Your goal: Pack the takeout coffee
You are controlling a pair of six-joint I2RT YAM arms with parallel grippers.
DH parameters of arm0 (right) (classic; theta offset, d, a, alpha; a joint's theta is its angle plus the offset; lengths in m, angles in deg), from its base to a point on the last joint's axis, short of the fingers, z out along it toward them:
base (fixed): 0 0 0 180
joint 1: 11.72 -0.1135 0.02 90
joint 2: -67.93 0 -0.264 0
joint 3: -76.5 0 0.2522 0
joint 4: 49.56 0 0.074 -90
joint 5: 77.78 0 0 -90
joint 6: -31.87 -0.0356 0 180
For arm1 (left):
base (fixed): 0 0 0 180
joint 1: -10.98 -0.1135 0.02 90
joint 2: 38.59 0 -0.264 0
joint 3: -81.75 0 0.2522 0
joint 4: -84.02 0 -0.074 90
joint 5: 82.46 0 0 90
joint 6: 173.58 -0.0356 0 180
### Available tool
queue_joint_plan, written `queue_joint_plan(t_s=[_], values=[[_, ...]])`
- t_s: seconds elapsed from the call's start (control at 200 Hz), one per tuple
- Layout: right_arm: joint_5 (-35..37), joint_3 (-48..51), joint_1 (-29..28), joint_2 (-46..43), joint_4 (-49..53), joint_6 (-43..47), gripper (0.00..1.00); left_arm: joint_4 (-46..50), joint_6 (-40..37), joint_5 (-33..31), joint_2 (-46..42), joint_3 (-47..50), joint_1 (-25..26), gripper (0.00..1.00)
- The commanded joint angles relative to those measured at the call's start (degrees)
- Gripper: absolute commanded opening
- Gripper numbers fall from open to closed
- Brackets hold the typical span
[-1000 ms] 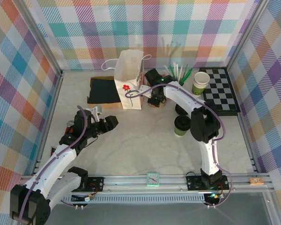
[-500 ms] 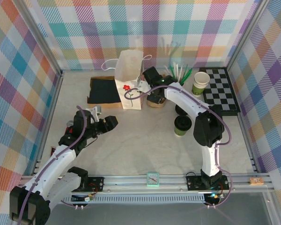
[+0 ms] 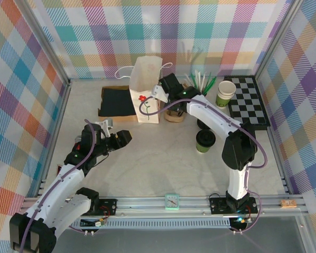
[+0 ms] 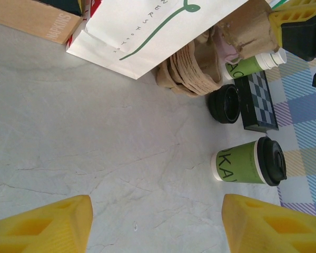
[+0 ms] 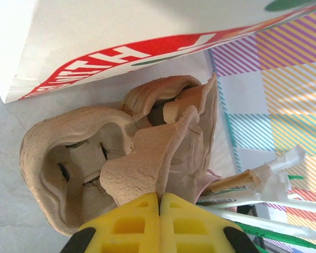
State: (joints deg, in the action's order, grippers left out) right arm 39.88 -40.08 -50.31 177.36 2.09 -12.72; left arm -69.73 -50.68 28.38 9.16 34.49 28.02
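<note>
The takeout coffee [image 3: 205,140], a green-and-cream cup with a black lid, stands on the table right of centre; the left wrist view has it lying sideways in the picture [image 4: 250,161]. The white flower-printed paper bag [image 3: 146,89] stands upright at the back. My right gripper [image 3: 161,91] is beside the bag's right side. In its wrist view it [image 5: 159,197] is shut on the middle tab of a brown pulp cup carrier [image 5: 147,153]. My left gripper [image 3: 124,138] is open over bare table, well left of the coffee, with nothing between its fingers [image 4: 47,224].
A lidless green cup [image 3: 226,93], a pink cup of straws [image 3: 200,81] and a chessboard [image 3: 248,101] stand at the back right. A loose black lid [image 3: 204,124] lies behind the coffee. A black-lined box [image 3: 116,101] sits left of the bag, a small clock [image 3: 171,201] at the near edge.
My right gripper has risen from the carrier stack, still shut. The left arm has barely moved.
</note>
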Motion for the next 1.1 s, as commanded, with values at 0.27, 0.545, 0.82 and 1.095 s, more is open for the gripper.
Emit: queue_joint_plan(t_s=[0.27, 0.545, 0.82, 1.095], values=[[4.3, 3.1, -2.7, -6.3, -3.5, 2.4, 0.00, 0.8, -1.3, -0.5, -0.9, -2.3, -0.7, 0.66], [5.0, 11.5, -3.6, -9.8, -4.5, -0.6, 0.00, 0.5, -1.4, -0.5, -0.7, -2.1, -0.7, 0.66], [4.0, 18.1, -5.3, -11.0, -5.0, -3.5, 0.00, 0.5, -1.3, -0.8, -0.6, -2.1, -0.7, 0.66], [0.4, 17.8, -5.3, -10.2, -3.5, -4.5, 0.05, 0.3, -1.3, -0.8, -0.1, -2.2, -0.7, 0.66]])
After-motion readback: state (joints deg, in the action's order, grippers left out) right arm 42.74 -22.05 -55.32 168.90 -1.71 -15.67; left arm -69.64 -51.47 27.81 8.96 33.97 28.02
